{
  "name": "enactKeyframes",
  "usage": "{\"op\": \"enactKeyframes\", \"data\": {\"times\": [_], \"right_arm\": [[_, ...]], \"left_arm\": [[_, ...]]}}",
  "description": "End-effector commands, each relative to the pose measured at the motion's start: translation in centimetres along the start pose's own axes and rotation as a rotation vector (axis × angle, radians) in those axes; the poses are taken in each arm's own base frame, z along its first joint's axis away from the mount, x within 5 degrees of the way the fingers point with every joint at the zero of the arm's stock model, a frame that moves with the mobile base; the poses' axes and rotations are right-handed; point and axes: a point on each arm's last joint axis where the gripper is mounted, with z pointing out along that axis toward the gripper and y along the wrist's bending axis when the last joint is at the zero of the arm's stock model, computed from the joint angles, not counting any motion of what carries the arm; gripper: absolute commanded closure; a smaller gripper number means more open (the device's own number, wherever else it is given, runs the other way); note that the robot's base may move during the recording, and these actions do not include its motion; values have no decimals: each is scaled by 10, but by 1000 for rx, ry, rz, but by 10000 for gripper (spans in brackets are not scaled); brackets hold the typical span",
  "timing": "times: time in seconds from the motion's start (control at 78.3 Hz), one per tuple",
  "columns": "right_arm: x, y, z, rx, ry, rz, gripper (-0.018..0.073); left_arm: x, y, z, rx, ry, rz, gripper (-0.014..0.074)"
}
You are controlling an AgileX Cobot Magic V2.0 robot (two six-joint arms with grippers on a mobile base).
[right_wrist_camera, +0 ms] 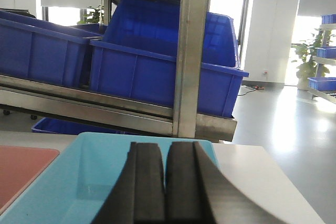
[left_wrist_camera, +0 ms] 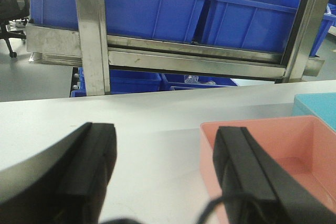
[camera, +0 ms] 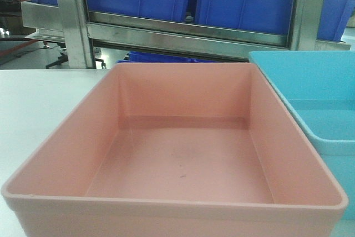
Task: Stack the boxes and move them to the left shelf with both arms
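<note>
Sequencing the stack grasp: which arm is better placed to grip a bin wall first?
Left, likely. The left gripper is open, the pink bin beyond its fingers, off to the right. The right gripper is shut above the blue bin and must open first.

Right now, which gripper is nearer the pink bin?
Left. The left gripper is open and short of the pink bin's left wall. The right gripper hangs over the blue bin beside it.
</note>
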Motion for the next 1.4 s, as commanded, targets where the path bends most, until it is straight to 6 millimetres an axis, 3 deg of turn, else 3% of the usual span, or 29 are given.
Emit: {"op": "enactKeyframes", "data": {"times": [0.0,0.345,0.447,0.587,0.804,1.021,1.111,1.264,1.392], "right_arm": [[-17,-1,-2,8,-128,-8,510],[-20,-1,-2,9,-158,-9,510],[-21,0,-1,3,-39,-8,510],[-38,0,6,-2,114,-10,510],[-69,1,39,-12,357,18,510],[-64,6,82,-31,658,134,505],[-65,6,99,-33,738,133,405],[-61,5,130,-33,881,129,52],[-56,-6,159,9,982,104,31]], "left_arm": [[-16,1,0,-12,-97,1,274],[-16,1,0,-12,-97,1,274],[-16,1,0,-12,-97,1,274],[-16,1,0,-12,-97,1,274],[-16,1,0,-12,-97,1,274],[-16,1,0,-12,-97,1,274],[-16,1,0,-12,-97,1,274],[-16,1,0,-12,-97,1,274],[-16,1,0,-12,-97,1,274]]}}
